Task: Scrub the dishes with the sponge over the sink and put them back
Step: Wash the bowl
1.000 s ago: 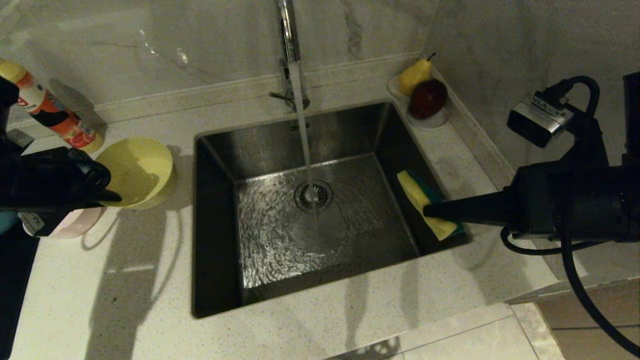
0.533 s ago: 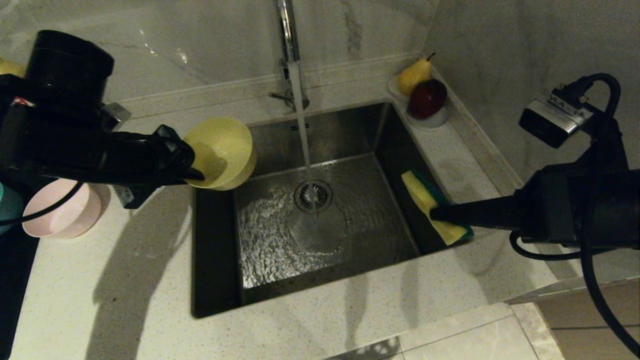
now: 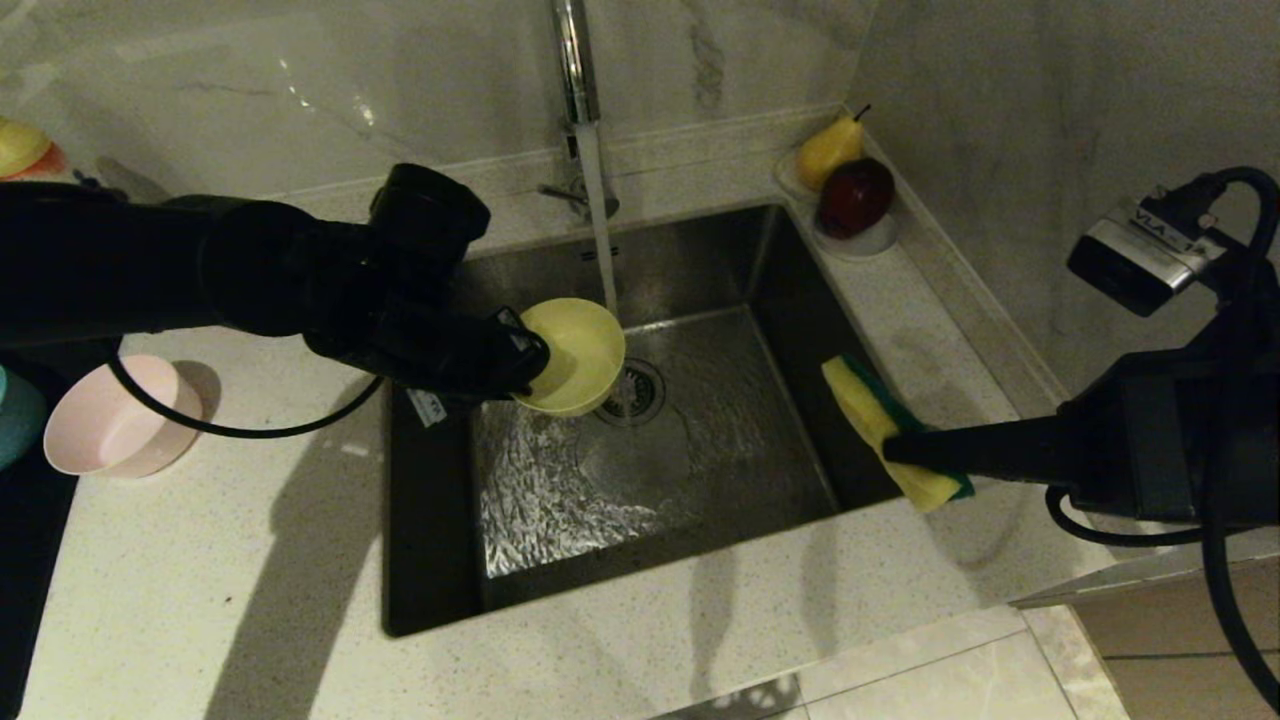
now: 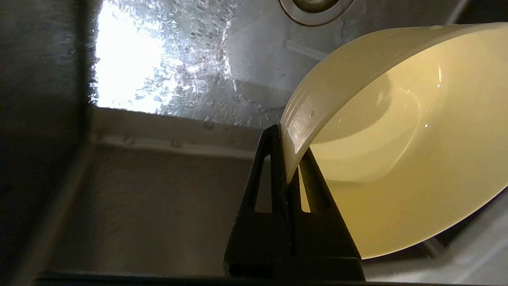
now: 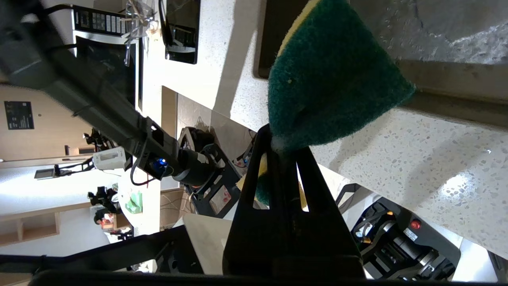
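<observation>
My left gripper (image 3: 530, 365) is shut on the rim of the yellow bowl (image 3: 575, 355) and holds it tilted over the sink (image 3: 430, 470), beside the running water. In the left wrist view the fingers (image 4: 274, 159) pinch the bowl's wall (image 4: 397, 139) from both sides. My right gripper (image 3: 890, 450) is shut on the sponge (image 3: 880, 420) above the sink's right edge. The right wrist view shows the sponge's green face (image 5: 329, 79) sticking out of the gripper (image 5: 279, 147). A pink bowl (image 3: 110, 415) sits on the counter at left. A blue bowl's edge (image 3: 12, 420) shows at the far left.
Water (image 3: 598, 220) pours from the chrome tap (image 3: 572, 60) toward the drain (image 3: 635, 390). A white dish (image 3: 865, 240) with a pear and an apple stands at the sink's back right corner. A bottle top (image 3: 25, 150) shows at far left.
My left arm has swung right, carrying the yellow bowl from the counter to over the sink by the water stream. The right gripper with the sponge has drifted slightly right.
</observation>
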